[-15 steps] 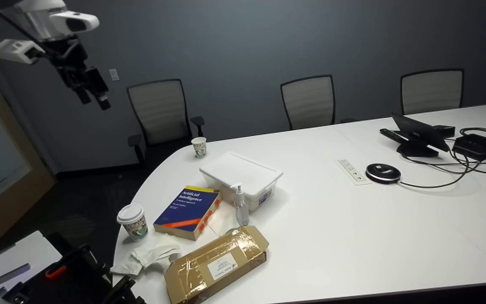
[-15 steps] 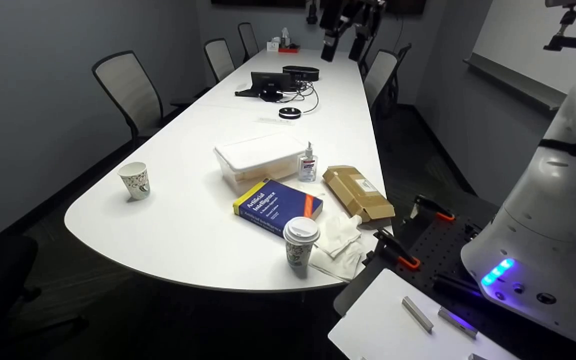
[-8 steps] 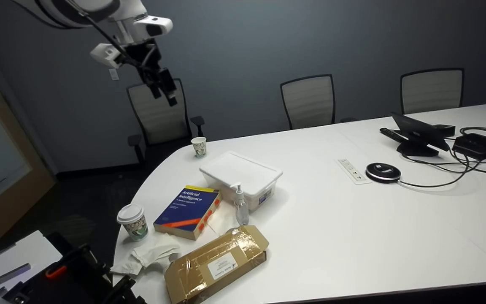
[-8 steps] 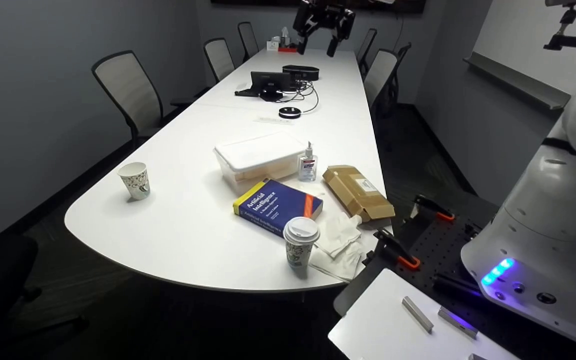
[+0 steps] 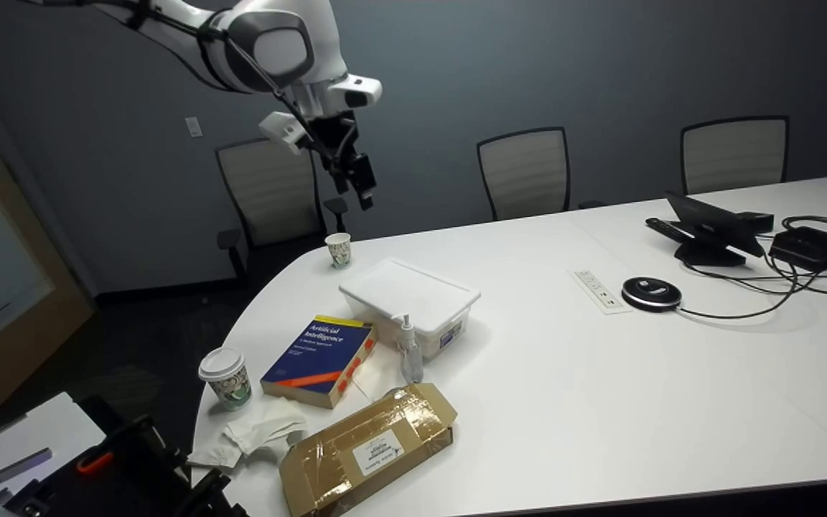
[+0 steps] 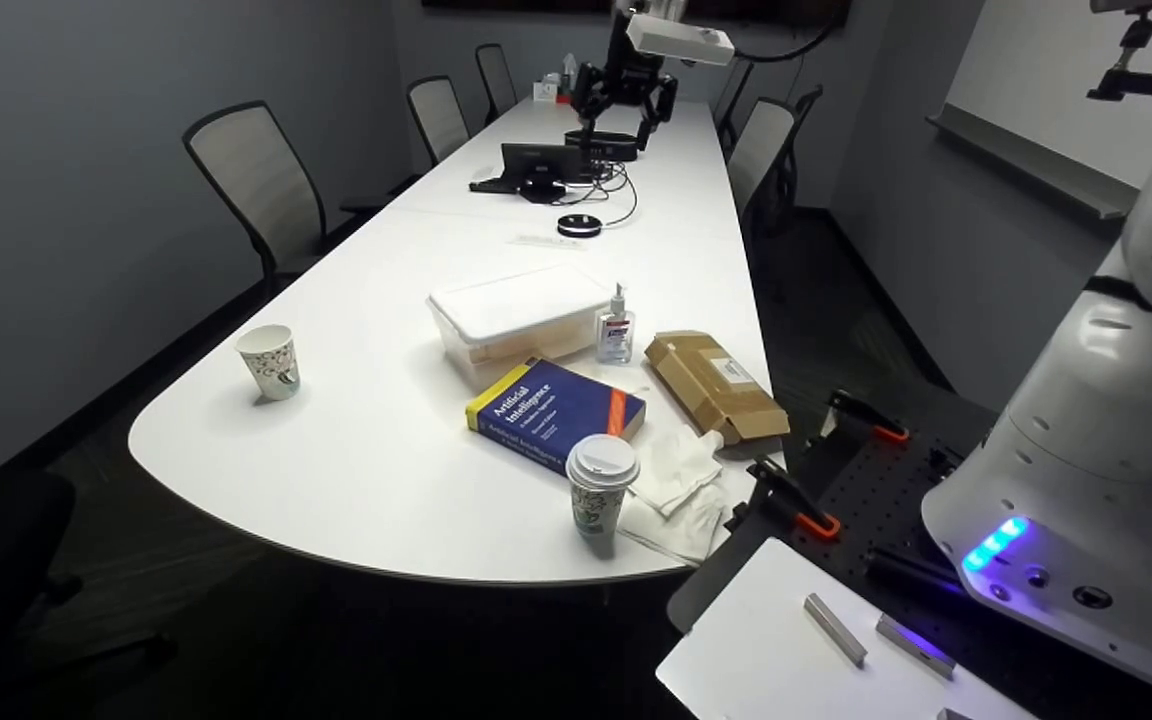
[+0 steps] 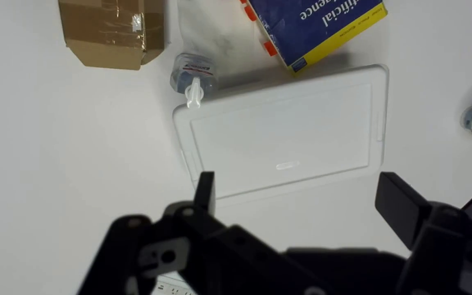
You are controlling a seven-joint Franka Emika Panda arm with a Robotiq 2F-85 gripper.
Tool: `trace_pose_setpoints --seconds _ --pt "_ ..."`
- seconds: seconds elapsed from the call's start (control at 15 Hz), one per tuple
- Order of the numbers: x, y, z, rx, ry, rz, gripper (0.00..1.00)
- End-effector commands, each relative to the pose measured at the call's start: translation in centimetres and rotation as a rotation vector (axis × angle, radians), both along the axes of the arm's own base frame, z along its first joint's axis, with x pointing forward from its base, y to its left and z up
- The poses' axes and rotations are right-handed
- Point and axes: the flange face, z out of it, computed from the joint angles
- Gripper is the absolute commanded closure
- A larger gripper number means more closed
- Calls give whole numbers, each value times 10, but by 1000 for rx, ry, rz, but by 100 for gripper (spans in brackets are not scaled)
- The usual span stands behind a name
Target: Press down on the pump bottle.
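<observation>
A: That white jointed robot arm [image 5: 321, 43] has swung in since a moment ago; its black two-fingered gripper [image 7: 297, 186] is nearer the translucent plastic box with the white lid [image 5: 410, 291], hanging higher than that lid and well apart from it.

B: I see it; and the jaws?

A: Spread wide from each other.

B: And the clear plastic pump bottle with the white top [image 6: 615, 338]?

A: Upright, just beside one corner of the box; whether they touch, I can't tell.

B: Near the box I also see a thick blue book with a yellow band [image 6: 561, 408]; past the bottle from it lies a brown cardboard carton [image 6: 711, 385]; on the box's opposite side, well apart, stands an open-topped patterned paper cup [image 6: 271, 365].
</observation>
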Motion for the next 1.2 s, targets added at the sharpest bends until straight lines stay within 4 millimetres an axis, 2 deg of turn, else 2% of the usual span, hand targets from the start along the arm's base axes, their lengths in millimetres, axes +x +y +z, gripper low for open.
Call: trace_pose_setpoints --seconds 0.0,0.27,0.53,0.8,0.87,0.93,1.13 --pt "24 -20 -26 29 15 -50 0" --pt "32 -46 -65 60 56 -106 0" --pt "38 -68 -94 89 81 -147 0" --pt "45 -84 -113 103 91 -153 0" --pt "46 -85 -113 116 90 -146 0" --pt "38 -82 -114 92 110 -159 0" --pt "42 -86 -118 97 107 -157 0"
